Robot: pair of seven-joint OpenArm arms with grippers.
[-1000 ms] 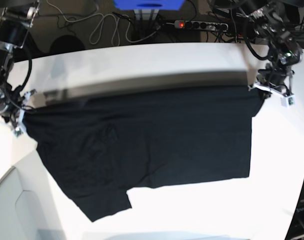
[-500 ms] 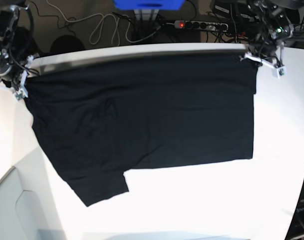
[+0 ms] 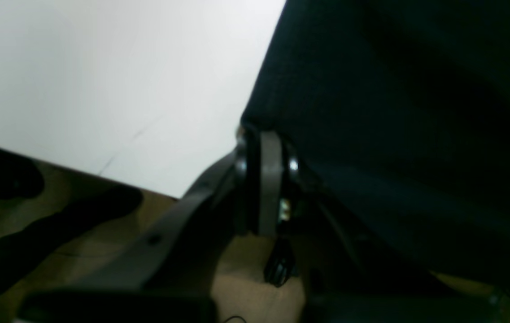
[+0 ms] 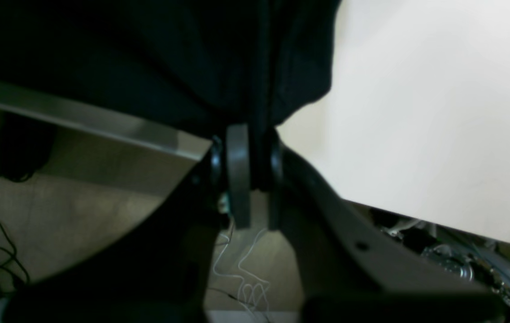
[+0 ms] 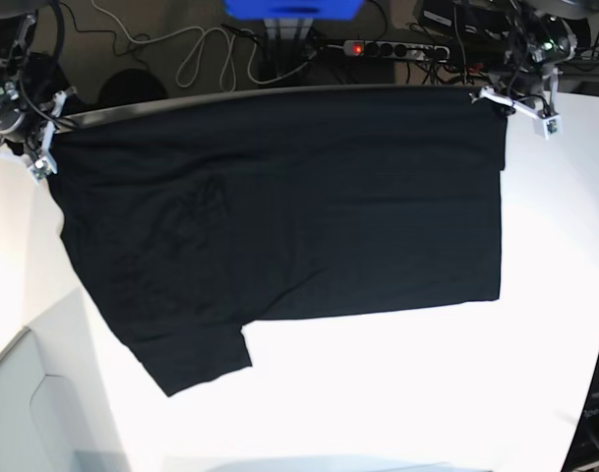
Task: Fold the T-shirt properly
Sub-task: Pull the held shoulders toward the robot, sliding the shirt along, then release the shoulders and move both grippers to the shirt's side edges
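The black T-shirt (image 5: 299, 206) lies spread across the white table (image 5: 456, 393), plain side up, with one short sleeve (image 5: 186, 359) at the front left. Its far edge reaches the table's back edge. My left gripper (image 5: 498, 101) is shut on the shirt's far right corner. In the left wrist view the fingers (image 3: 269, 179) pinch black cloth (image 3: 394, 112). My right gripper (image 5: 45, 143) is shut on the far left corner. In the right wrist view the fingers (image 4: 238, 170) clamp the cloth (image 4: 169, 58) at the table's back edge. The print does not show.
Behind the table lie cables (image 5: 196, 49), a power strip (image 5: 397, 48) and a blue box (image 5: 291, 8). A pale grey panel (image 5: 33, 413) sits at the front left corner. Bare white table surface shows at the front and right.
Both grippers have pulled the shirt's far edge away from the front, up to the table's back edge. The cloth has slid with them and lies flatter.
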